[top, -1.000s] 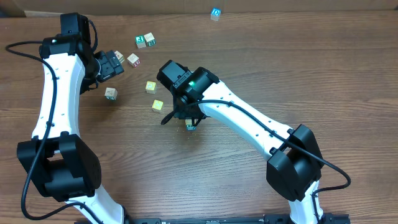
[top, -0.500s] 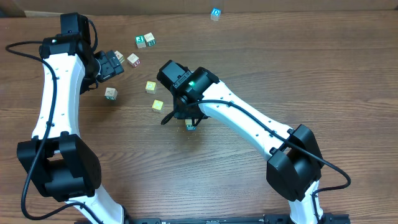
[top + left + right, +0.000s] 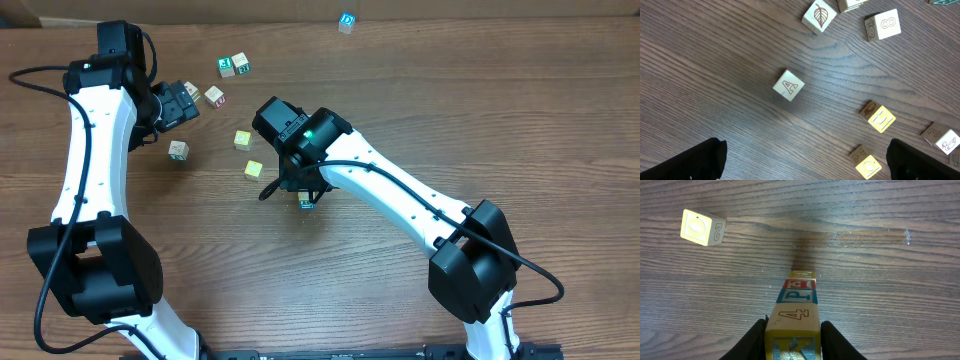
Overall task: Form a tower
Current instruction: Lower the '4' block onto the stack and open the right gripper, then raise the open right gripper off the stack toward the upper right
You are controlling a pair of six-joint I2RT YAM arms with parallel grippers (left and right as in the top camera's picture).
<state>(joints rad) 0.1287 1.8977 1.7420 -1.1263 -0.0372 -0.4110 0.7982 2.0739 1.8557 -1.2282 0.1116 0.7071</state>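
The right gripper (image 3: 793, 329) clamps the top of the tower (image 3: 796, 296), already several high; loose cubes (image 3: 243, 139) probably still await stacking.

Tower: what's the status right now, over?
Left jaws wide open, empty. Right jaws closed on tower top cube. Loose yellow cube stands apart, nothing blocking.

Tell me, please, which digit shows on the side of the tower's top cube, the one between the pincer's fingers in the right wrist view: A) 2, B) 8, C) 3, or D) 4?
D: the tower's top cube shows a 4 on its plain wooden side face.
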